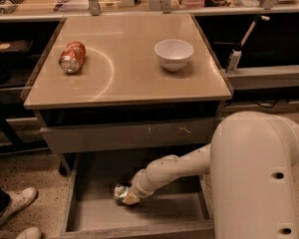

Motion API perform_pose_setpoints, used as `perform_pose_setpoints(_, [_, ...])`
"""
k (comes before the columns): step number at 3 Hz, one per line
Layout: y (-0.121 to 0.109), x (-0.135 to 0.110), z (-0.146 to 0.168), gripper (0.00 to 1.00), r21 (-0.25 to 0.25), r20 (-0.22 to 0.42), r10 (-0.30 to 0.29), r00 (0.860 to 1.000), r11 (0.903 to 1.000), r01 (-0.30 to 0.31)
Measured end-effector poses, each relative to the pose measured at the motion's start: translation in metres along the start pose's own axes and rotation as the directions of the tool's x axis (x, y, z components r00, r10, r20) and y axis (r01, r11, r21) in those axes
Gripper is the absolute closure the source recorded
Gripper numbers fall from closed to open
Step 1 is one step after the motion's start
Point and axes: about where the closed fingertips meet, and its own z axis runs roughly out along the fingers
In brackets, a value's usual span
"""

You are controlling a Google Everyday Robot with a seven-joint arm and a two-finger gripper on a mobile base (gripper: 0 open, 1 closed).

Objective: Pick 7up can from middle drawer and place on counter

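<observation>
The 7up can (120,193) lies on its side on the grey floor of the open middle drawer (89,213), left of centre. My gripper (130,197) reaches down into the drawer at the end of the cream arm and sits right at the can, touching it. The tan counter (124,78) is above the drawer.
An orange-red soda can (72,57) lies on its side at the counter's left. A white bowl (173,54) stands at its right. A closed grey drawer front with white scuffs (129,136) sits above the open drawer. White shoes (10,208) are at the lower left.
</observation>
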Motion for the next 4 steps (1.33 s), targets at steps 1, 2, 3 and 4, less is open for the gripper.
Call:
perform_pose_setpoints(1, [0.008,-0.006,-0.026,1.00,0.024,0.038,0.020,0.999,0.9995,-0.021])
perform_pose_setpoints(2, [0.016,-0.009,-0.063,1.00,0.062,0.025,0.064,0.998,0.9959,-0.066])
perform_pose_setpoints(3, [0.014,-0.008,-0.109,1.00,0.127,0.023,0.123,0.992,0.9840,-0.125])
perform_pose_setpoints(4, [0.005,-0.013,-0.157,1.00,0.197,0.046,0.134,0.990,0.9703,-0.141])
